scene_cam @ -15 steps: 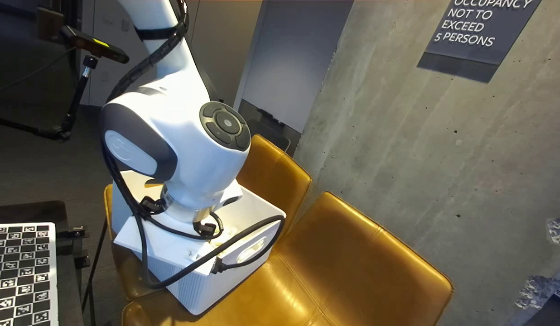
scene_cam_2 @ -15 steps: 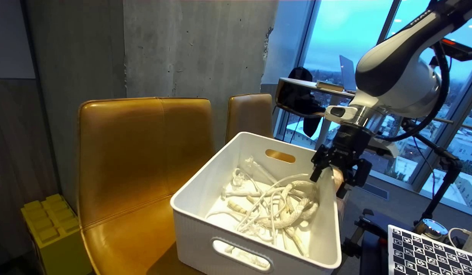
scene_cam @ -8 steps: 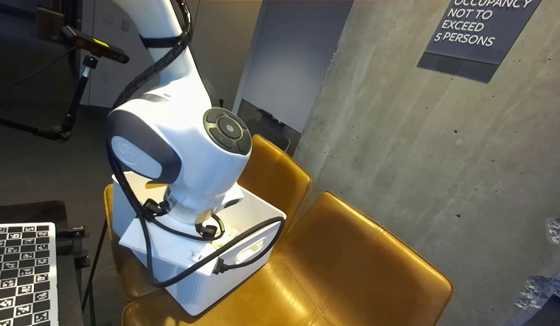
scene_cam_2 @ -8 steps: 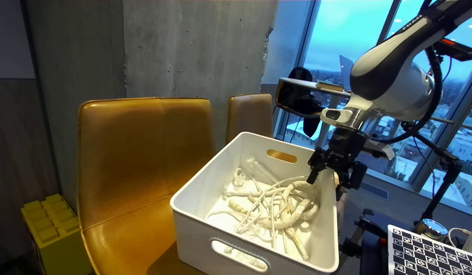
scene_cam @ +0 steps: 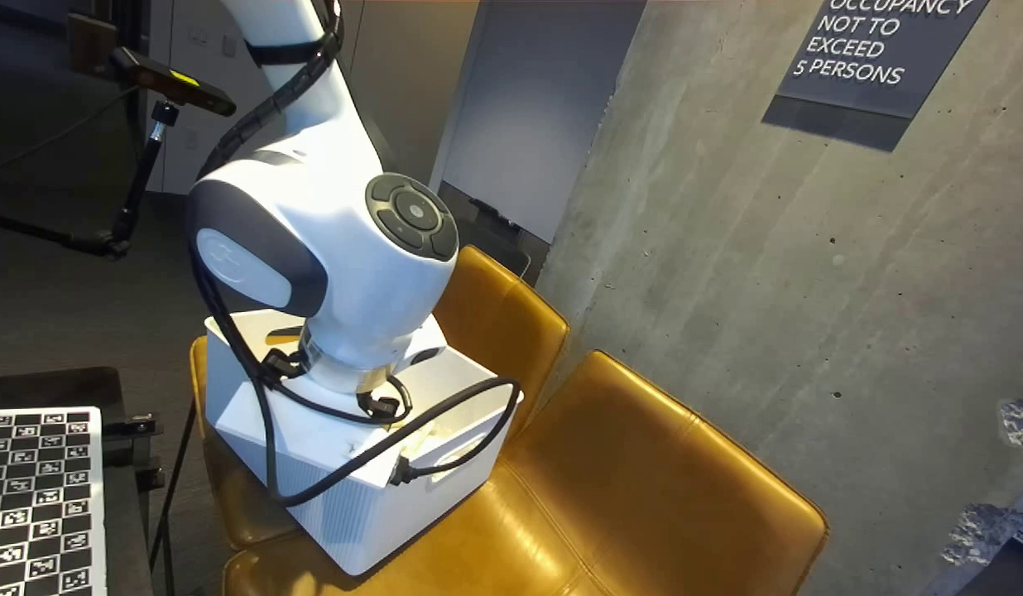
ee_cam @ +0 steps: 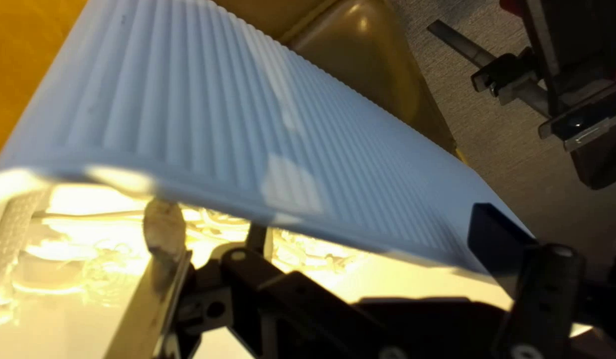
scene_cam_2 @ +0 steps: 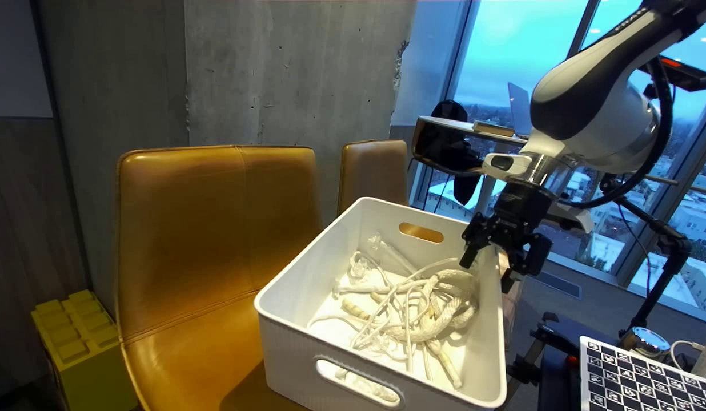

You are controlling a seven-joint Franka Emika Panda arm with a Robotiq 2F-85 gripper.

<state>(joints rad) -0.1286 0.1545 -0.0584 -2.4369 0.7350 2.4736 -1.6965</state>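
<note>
A white ribbed bin (scene_cam_2: 290,348) stands on a tan leather chair (scene_cam_2: 216,228); in an exterior view it holds tangled pale ropes and cords (scene_cam_2: 438,331) and several other pale pieces. My gripper (scene_cam_2: 486,271) is over the bin's side wall, tilted. Its fingers are spread wide: one hangs inside the bin, the other outside, with the rim between them. The wrist view has the bin's outer wall (ee_cam: 238,99) running across, with my gripper (ee_cam: 378,237) open and gaps beside the rim. No thing is held. Next to the inner finger lies a blurred pale elongated shape (ee_cam: 163,232) that I cannot identify.
A yellow block-like box (scene_cam_2: 79,354) is on the floor beside the chair. A checkered board (scene_cam_2: 644,377) on a dark stand lies close to the arm. A camera on a stand (scene_cam: 172,79) rises behind the arm. A concrete wall (scene_cam: 768,290) borders the chairs.
The gripper first moved left and slightly down, then back up a little over the rim. The bin turned slightly in the first half second. The fingers have stayed spread.
</note>
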